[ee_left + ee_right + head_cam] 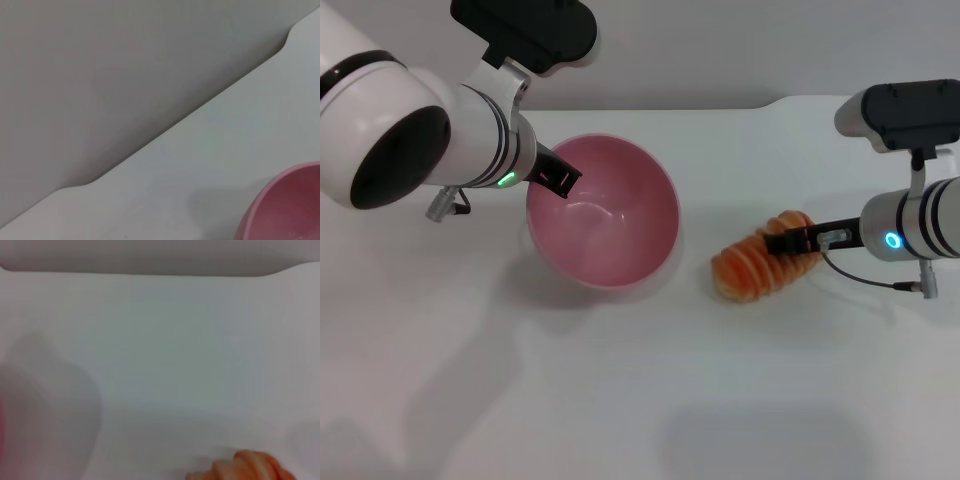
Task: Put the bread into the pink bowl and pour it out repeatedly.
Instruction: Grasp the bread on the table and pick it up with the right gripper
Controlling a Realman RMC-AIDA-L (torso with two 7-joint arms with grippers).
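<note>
The round, deep pink bowl of smooth glossy plastic is held up above the white desk, left of centre in the head view, tilted so that its opening faces toward the camera and a little to the robot's right. Nothing lies inside it. The left hand is at the bowl's left rim, its dark fingers closed on the edge and holding the bowl in that tilted pose. The left wrist view shows only a curved part of the pink bowl at one corner, with the pale desk and its far edge behind it.

The oblong toy bread, with a pale golden-tan crust and ridged orange-and-cream stripes along its side, lies on the desk to the right of the bowl, near it but not touching. The right hand reaches in from the right and is closed on the loaf's upper end, its dark fingers across the ridged side. In the right wrist view, a blurred orange piece of the bread shows at the picture's edge against the desk.
</note>
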